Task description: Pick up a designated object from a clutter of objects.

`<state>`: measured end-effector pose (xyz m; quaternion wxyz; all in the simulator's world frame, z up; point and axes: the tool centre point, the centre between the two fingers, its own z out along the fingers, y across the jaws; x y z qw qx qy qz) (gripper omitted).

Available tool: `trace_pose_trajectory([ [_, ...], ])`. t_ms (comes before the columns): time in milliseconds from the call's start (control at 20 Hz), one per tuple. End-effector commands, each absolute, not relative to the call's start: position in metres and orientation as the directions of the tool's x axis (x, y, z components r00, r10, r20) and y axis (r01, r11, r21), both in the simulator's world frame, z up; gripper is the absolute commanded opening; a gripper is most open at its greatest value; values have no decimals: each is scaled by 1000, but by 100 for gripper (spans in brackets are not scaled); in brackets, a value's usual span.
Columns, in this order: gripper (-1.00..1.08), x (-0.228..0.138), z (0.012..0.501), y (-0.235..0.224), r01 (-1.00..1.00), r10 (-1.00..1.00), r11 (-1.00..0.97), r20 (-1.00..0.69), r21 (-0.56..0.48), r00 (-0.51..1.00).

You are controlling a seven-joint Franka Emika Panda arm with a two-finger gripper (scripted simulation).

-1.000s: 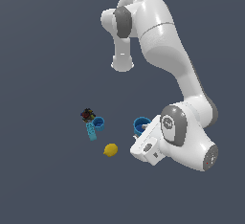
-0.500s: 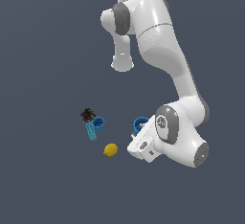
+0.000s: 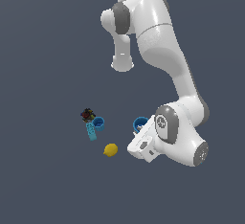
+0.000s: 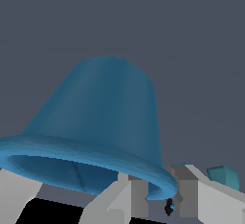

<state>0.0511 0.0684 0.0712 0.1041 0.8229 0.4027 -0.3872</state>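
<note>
The larger blue cup (image 3: 139, 122) stands on the floor, right of the other items in the exterior view. It fills the wrist view (image 4: 103, 122), rim toward the camera and hollow inside showing. My gripper (image 3: 139, 133) is low, right at this cup. In the wrist view the grey fingers (image 4: 191, 194) stand at the cup's rim, which partly covers them. I cannot tell whether they are pressed on the wall. The cup rests on the floor.
The rest of the clutter lies to the exterior view's left: a smaller blue cup (image 3: 98, 122), a light-blue brick (image 3: 91, 132), a dark multicoloured piece (image 3: 86, 115) and a yellow lemon (image 3: 110, 150). The arm's white links rise over the cup's right side.
The arm's elbow shifted slightly to the exterior view's left a second ago, then stayed still. The hand stays by the larger cup. No item has moved.
</note>
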Motion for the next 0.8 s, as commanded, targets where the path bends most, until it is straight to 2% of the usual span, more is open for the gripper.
trace_pose_trajectory([
  [0, -100, 51, 71, 68, 743, 581, -655, -722, -141, 375],
  [400, -100, 49, 80, 67, 743, 582, -654, -721, -140, 376],
  [750, -100, 43, 113, 62, 743, 582, -654, -721, -140, 376],
])
